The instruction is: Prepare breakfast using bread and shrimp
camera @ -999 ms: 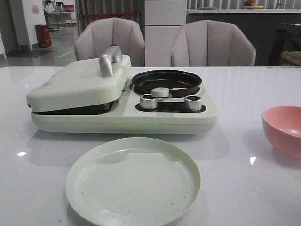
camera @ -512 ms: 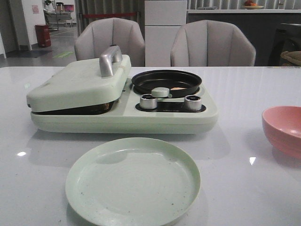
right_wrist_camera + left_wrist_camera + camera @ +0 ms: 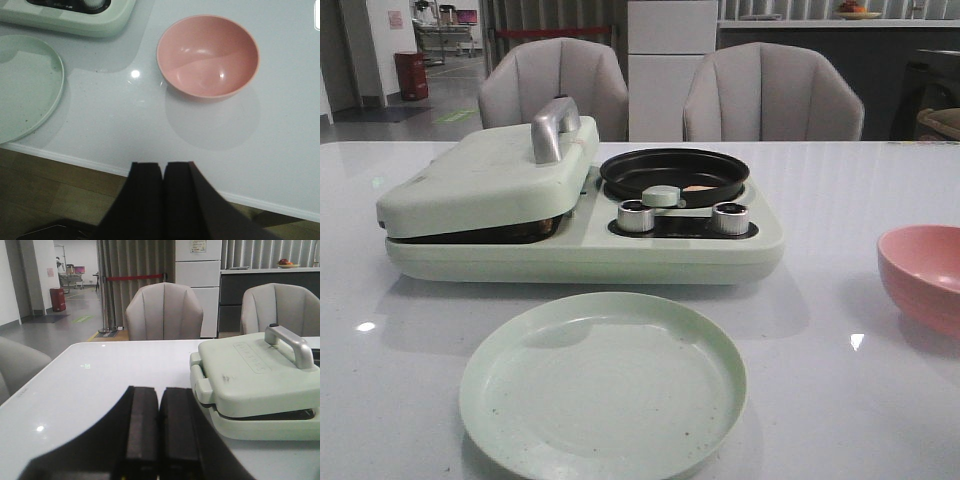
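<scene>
A: How many things are on the table [image 3: 860, 190]?

B: One pale green cooker [image 3: 580, 225], one green plate [image 3: 603, 384], one pink bowl [image 3: 923, 277]. The cooker has one closed lid [image 3: 485, 180] with one metal handle [image 3: 554, 128], one black pan [image 3: 674, 172] and two knobs [image 3: 637, 215]. Two grey chairs [image 3: 772, 92] stand behind the table.

A: And the shrimp?

B: One small orange-pink piece [image 3: 697, 187] lies in the pan, behind the pan's handle. It is well ahead of both sets of fingers.

A: The bread?

B: I cannot see any slice; the lid is down over that side of the cooker.

A: What about the left gripper [image 3: 151, 430]?

B: Its two fingers are pressed together with nothing between them. The cooker's lidded side lies just ahead of them and off to one side.

A: And the right gripper [image 3: 163, 192]?

B: Also clenched and empty, its two fingers touching, hanging over the table's edge. The bowl sits ahead of the fingertips, empty, and the plate is off to the other side, near the cooker's corner.
</scene>
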`<act>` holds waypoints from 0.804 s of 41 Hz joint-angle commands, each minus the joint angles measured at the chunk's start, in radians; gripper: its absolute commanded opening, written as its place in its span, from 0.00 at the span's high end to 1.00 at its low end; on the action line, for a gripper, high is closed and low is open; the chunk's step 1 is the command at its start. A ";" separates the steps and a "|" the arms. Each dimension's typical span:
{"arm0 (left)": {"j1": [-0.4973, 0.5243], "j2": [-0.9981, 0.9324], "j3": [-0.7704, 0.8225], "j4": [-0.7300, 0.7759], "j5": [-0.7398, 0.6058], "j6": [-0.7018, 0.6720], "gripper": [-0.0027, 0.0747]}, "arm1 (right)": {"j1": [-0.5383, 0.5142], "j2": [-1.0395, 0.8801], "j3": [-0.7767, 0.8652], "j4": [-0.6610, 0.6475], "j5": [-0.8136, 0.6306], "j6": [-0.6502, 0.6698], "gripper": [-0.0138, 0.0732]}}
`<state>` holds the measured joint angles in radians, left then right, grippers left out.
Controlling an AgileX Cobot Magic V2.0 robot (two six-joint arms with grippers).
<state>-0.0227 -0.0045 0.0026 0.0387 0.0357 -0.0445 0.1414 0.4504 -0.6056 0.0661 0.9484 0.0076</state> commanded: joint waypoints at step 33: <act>-0.006 -0.017 0.029 0.000 -0.096 -0.007 0.84 | -0.097 -0.479 0.585 -0.047 -0.841 -0.001 0.79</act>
<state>-0.0227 -0.0045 0.0026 0.0387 0.0357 -0.0445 0.0511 -0.0047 -0.0360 0.0310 0.2534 0.0076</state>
